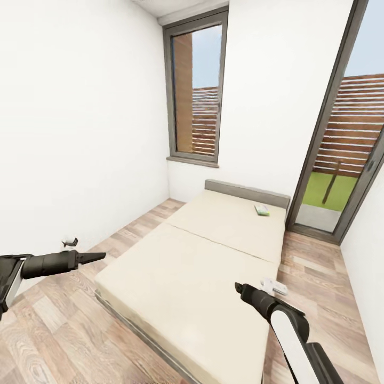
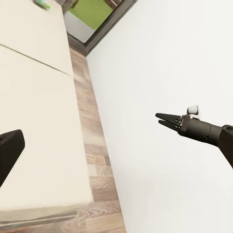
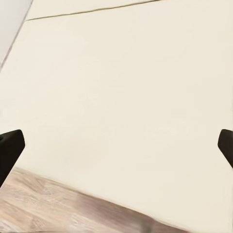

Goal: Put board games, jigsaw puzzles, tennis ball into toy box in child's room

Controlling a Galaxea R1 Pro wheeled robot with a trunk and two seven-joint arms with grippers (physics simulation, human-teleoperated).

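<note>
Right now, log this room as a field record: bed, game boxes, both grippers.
bed: long beige mattress with low grey headboard, on wood-plank floor
far game box: flat white-green box, lying on the mattress near the headboard
near game box: flat whitish box, at the mattress's right edge, just beyond the right gripper
left gripper: over the floor, left of the bed, holding nothing visible
right gripper: open, empty, over the mattress

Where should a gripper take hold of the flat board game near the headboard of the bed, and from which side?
Probably from above, fingers closing across its narrow width. The board game lies flat on the bed near the headboard, so only its thin edges offer a grip. It looks too small here to judge more.
</note>
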